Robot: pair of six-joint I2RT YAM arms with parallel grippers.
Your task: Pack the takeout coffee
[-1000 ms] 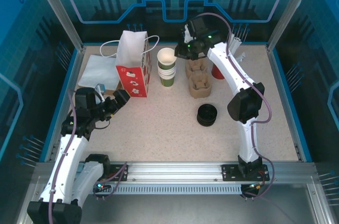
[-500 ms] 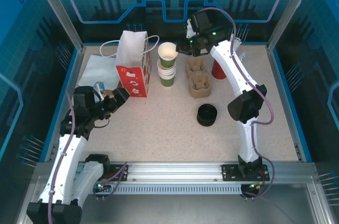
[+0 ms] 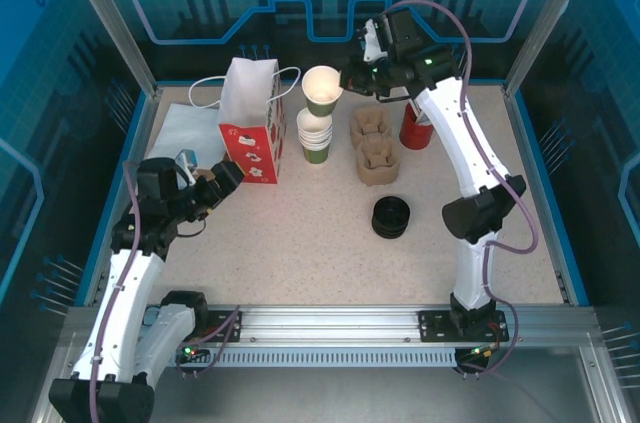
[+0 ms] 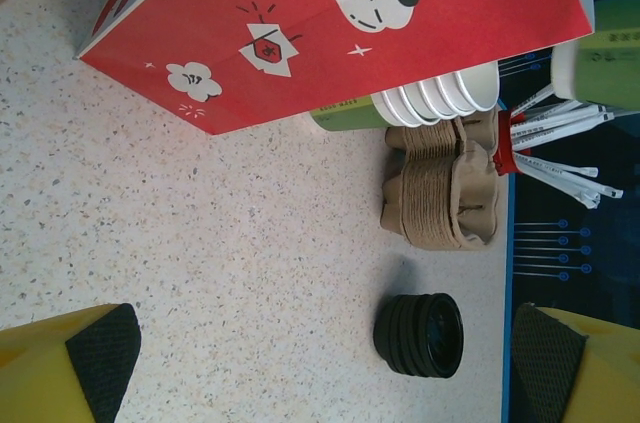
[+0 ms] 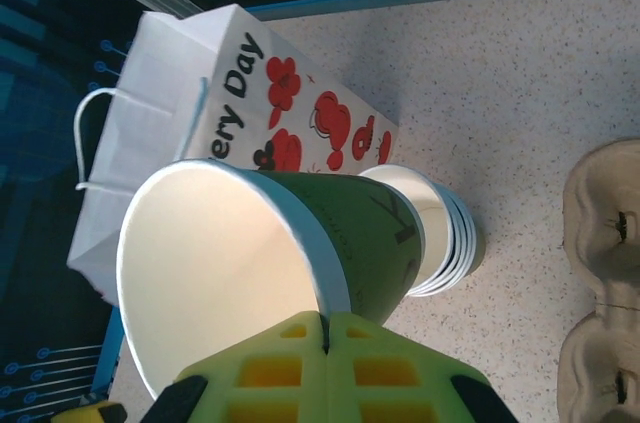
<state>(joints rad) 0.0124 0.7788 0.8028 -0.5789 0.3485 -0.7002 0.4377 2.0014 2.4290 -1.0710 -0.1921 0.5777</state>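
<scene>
Both arms are built of white links joined by black housings: the left arm [image 3: 118, 288] at lower left of the top view, the right arm [image 3: 466, 148] at right. A purple cable [image 3: 488, 273] is run along each. Green lights [image 3: 424, 59] are seen at upper right, and what may be indicator lamps [image 3: 186, 353] at the bases. The left gripper [image 4: 320, 363] is fitted with yellow fingers [image 4: 40, 373] faced with black textured pads [image 4: 108, 348]. The right gripper [image 5: 327, 343] is moulded in yellow-green with recessed pockets.
</scene>
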